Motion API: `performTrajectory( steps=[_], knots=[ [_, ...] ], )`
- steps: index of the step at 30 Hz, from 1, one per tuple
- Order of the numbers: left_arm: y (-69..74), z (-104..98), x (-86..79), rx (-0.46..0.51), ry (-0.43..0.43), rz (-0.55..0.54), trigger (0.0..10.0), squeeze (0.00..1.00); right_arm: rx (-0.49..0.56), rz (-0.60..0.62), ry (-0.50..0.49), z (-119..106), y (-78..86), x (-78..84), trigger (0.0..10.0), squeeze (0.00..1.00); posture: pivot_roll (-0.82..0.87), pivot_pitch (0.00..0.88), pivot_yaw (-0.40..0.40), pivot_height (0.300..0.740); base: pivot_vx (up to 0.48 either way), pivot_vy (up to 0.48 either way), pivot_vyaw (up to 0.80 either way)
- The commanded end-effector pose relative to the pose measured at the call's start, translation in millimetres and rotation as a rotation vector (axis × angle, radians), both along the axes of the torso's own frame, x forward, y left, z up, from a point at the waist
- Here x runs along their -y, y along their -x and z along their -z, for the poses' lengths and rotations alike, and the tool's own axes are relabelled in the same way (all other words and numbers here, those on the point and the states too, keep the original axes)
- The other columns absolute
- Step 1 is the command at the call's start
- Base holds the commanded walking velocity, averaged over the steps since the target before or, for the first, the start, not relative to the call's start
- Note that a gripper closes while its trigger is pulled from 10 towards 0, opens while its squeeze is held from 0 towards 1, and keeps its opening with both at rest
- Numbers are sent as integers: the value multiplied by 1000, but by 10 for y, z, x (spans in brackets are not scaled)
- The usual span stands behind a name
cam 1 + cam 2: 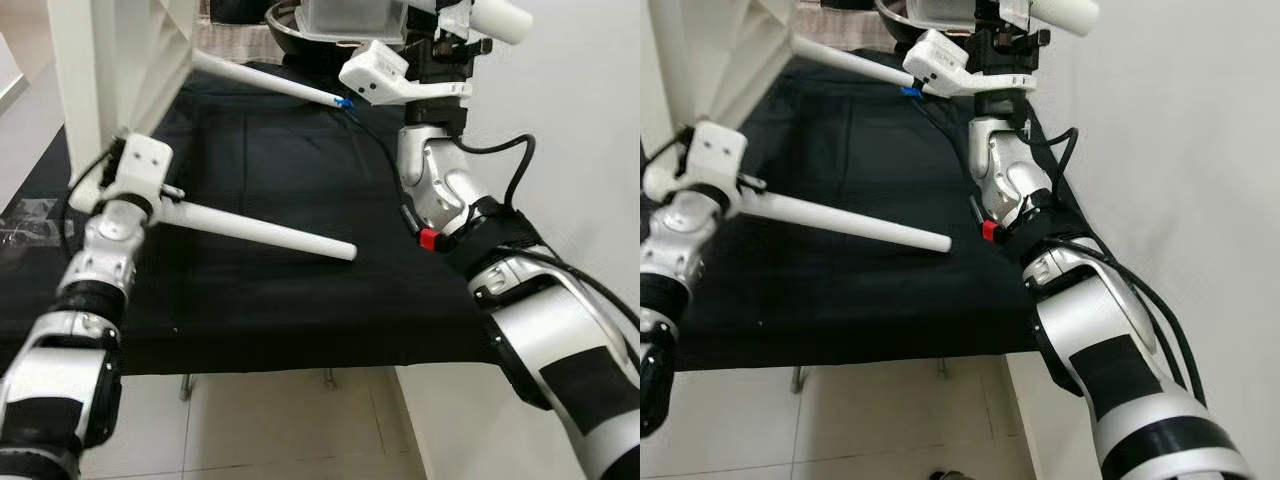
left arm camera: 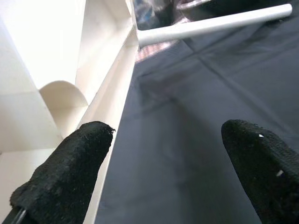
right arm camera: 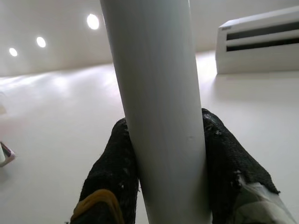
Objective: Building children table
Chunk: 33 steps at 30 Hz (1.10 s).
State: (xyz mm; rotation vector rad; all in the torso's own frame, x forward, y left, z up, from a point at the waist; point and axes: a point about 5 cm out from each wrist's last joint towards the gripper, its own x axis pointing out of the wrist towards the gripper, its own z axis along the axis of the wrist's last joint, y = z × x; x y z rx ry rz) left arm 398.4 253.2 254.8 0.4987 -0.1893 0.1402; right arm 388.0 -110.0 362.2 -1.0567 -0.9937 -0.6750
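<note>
The white children's table top (image 1: 115, 60) stands tipped on its edge at the left of the black cloth. Two white legs stick out of it: a near leg (image 1: 260, 230) and a far leg (image 1: 265, 82). My left gripper (image 2: 163, 163) is open at the table top's lower edge, one finger (image 2: 70, 172) lying along its white underside frame (image 2: 56, 88). My right gripper (image 1: 450, 45) is raised at the back right, shut on a loose white leg (image 3: 159, 93), whose end (image 1: 497, 17) pokes out above it.
The work surface is a table under a black cloth (image 1: 280, 300), its front edge near me above a tiled floor (image 1: 290, 420). A dark bowl (image 1: 300, 40) and a clear container (image 1: 350, 15) sit at the back. A white wall (image 1: 580, 120) runs close along the right.
</note>
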Motion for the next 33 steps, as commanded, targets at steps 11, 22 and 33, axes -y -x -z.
performTrajectory(
  steps=[11,22,33],
  knots=[
    [238,-1248,-574,147,-271,-115,10000,0,-96,34,-362,-15,-85,589,0,0,142,69,-67,740,0,0,0],
    [277,-1929,-265,280,-370,-104,10000,0,-266,-54,-560,284,-178,649,0,0,157,63,-61,740,0,0,0],
    [377,-2440,75,398,-416,-85,10000,0,-324,-73,-653,363,-205,733,0,0,177,54,-44,740,0,0,0]
  ],
)
